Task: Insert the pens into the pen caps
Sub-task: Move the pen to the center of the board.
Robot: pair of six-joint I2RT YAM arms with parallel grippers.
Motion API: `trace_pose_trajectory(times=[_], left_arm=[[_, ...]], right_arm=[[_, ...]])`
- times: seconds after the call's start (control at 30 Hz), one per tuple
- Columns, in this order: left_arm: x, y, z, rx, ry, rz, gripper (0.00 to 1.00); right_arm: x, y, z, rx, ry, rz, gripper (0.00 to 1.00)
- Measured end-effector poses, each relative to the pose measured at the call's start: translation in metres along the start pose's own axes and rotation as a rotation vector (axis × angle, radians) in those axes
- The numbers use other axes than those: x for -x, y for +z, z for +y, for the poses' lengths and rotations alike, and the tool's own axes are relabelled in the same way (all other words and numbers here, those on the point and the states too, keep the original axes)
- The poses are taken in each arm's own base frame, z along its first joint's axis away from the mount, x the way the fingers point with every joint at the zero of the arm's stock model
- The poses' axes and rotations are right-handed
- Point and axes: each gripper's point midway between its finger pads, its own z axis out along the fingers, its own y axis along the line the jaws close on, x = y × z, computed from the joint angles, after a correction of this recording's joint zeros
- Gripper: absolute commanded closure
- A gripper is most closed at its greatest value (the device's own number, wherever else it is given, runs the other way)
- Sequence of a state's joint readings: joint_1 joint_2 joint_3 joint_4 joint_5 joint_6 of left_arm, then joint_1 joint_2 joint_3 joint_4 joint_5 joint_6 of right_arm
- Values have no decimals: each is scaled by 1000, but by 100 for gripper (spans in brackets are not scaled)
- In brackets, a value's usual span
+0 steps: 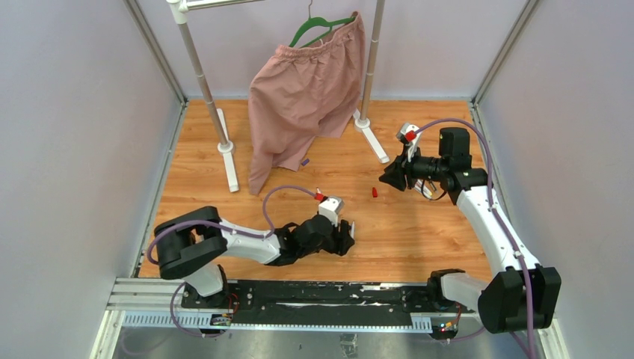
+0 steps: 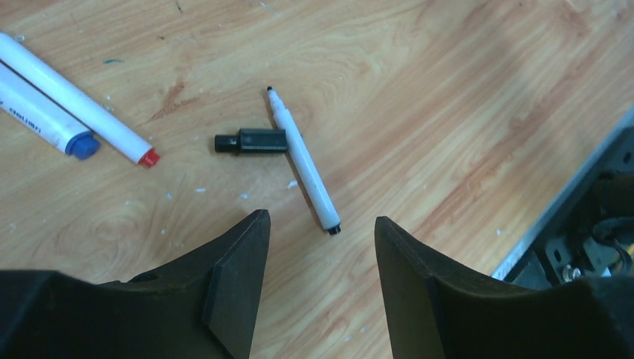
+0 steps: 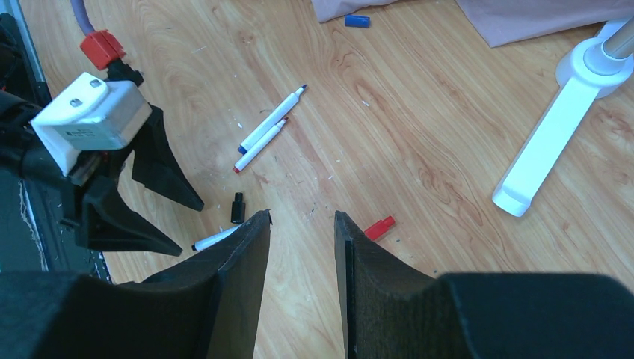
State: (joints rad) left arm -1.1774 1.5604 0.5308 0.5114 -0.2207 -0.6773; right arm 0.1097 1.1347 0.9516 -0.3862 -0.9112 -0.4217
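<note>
In the left wrist view a white pen with a black tip (image 2: 303,168) lies on the wood floor just ahead of my open, empty left gripper (image 2: 321,224). A black cap (image 2: 250,141) lies touching its left side. Two white pens, one blue-ended (image 2: 45,116) and one red-ended (image 2: 86,116), lie at the far left. My right gripper (image 3: 301,217) is open and empty above the floor. A red cap (image 3: 380,227) lies beside its right finger. A blue cap (image 3: 356,21) lies by the cloth. In the top view the red cap (image 1: 374,192) sits near the right gripper (image 1: 387,178).
Pink shorts (image 1: 306,90) hang from a green hanger on a white clothes rack. Its white feet (image 1: 228,153) (image 3: 549,138) stand on the floor at the back. Grey walls close in both sides. A black rail (image 1: 321,295) runs along the near edge.
</note>
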Motion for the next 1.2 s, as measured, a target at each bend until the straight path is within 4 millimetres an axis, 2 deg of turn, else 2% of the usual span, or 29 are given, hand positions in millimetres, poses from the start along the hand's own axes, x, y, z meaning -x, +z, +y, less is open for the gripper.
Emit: trace_pose_trajectory(times=[0.13, 0.23, 0.3, 0.57, 0.63, 0.73, 0.93, 1.2], left_arm=[[4, 13, -2, 54, -7, -1, 50], [2, 19, 2, 96, -7, 14, 51], [-1, 23, 4, 128, 2, 33, 60], [2, 32, 1, 216, 49, 62, 62], [0, 35, 2, 240, 64, 75, 68], [-3, 38, 5, 276, 91, 92, 69], [-4, 41, 3, 322, 159, 131, 80], [-10, 35, 3, 285, 271, 196, 89]], right_arm=[[0, 0, 0, 0, 3, 0, 58], [0, 0, 0, 0, 4, 0, 58], [0, 0, 0, 0, 3, -1, 58], [0, 0, 0, 0, 6, -1, 58], [0, 0, 0, 0, 6, -1, 58], [0, 0, 0, 0, 6, -1, 58], [0, 0, 0, 0, 5, -2, 58], [0, 0, 0, 0, 5, -1, 58]])
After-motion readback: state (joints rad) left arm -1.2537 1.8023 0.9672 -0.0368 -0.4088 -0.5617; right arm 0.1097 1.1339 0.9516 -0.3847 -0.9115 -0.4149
